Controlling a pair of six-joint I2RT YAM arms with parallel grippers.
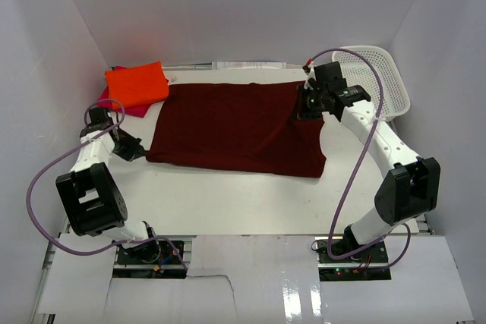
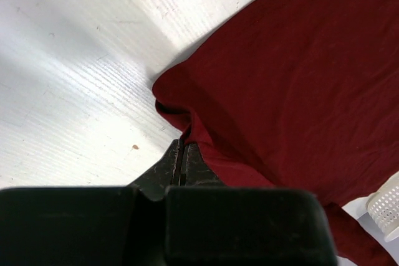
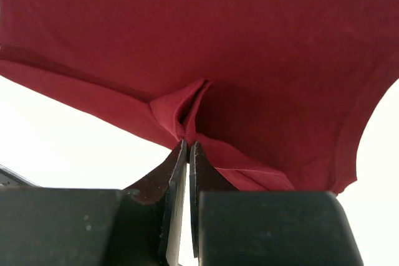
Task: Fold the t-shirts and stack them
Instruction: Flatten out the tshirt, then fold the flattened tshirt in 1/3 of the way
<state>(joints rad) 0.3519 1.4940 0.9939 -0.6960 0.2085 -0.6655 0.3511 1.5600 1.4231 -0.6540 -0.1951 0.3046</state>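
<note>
Stack started: orange shirt [image 1: 137, 83] folded, on top of pink shirt [image 1: 108, 97], far-left corner. Maroon shirt [image 1: 228, 127] spread at centre of table [image 1: 228, 195], not yet folded. Left gripper [image 2: 184, 144] pinches its near-left corner, right gripper [image 3: 188, 144] pinches far-right edge. Remaining, my read: fold maroon, stack it.

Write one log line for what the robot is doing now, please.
left gripper: shut on maroon t-shirt | right gripper: shut on maroon t-shirt | orange t-shirt: folded, atop pink t-shirt, far left
</note>
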